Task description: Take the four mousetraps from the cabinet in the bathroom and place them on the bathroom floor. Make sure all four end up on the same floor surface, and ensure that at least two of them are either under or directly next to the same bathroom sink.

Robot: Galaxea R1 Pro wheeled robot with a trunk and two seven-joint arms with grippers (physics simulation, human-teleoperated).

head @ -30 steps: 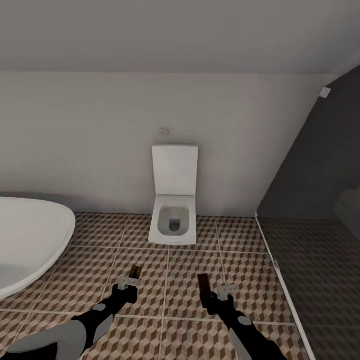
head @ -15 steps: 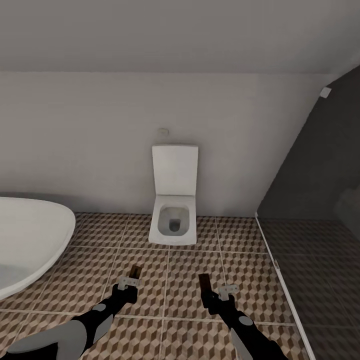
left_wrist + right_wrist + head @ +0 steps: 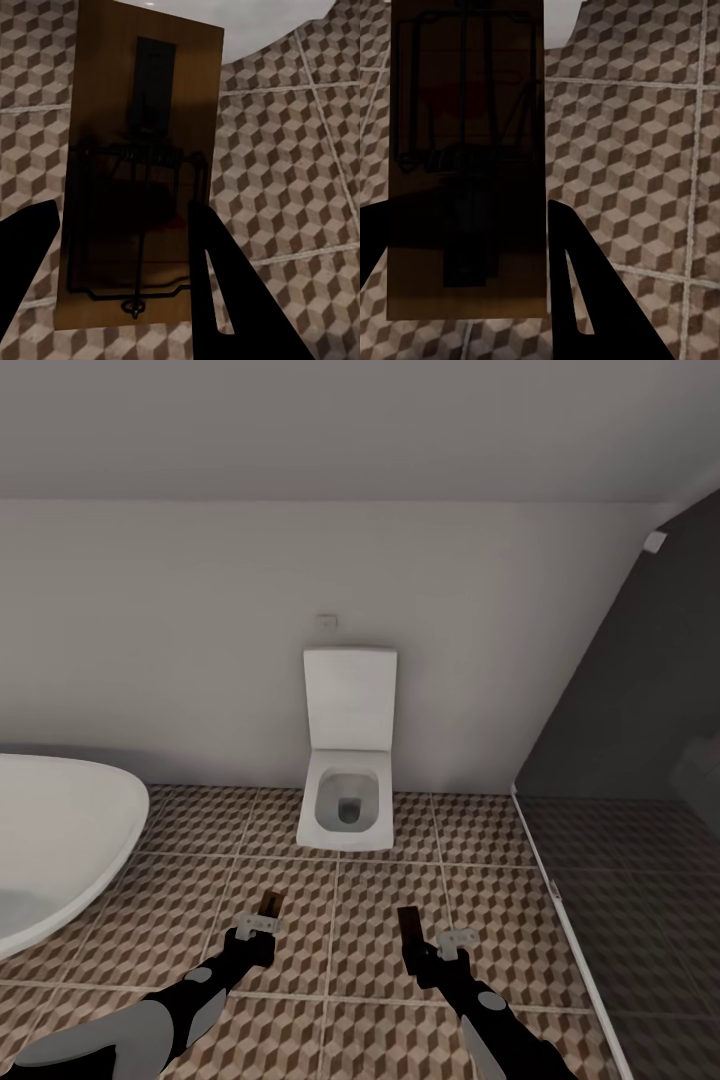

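Both arms reach forward and down from the lower edge of the head view, forearms angled slightly inward, wrists held low above the bathroom floor (image 3: 380,880) with its cube-patterned tiles. The left end effector (image 3: 258,928) points ahead toward the wall, and a mousetrap (image 3: 269,905) sticks out beyond its black fingertips, a narrow brown slab seen lengthwise. The right end effector (image 3: 432,948) sits at about the same height, well apart from the left, and its own mousetrap (image 3: 407,924) projects forward at the inner side of the wrist.

In the left wrist view the mousetrap (image 3: 139,176) fills the space between the two dark fingers (image 3: 225,292), which are closed against its long edges (the wire bow and spring face the camera). The end effector there (image 3: 124,262) is clamped on the board, held clear above the tiles. The right wrist view shows the same arrangement: the board (image 3: 465,150) is pinched between the black fingers (image 3: 581,292) of that end effector (image 3: 465,247), wire frame at the far end.

The bathtub (image 3: 60,840), large and white, sits at the left of the head view, near the left arm but not touching it. A white toilet (image 3: 348,800) with its lid raised stands against the wall straight ahead, and a dark glass shower panel (image 3: 640,840) closes off the right side.
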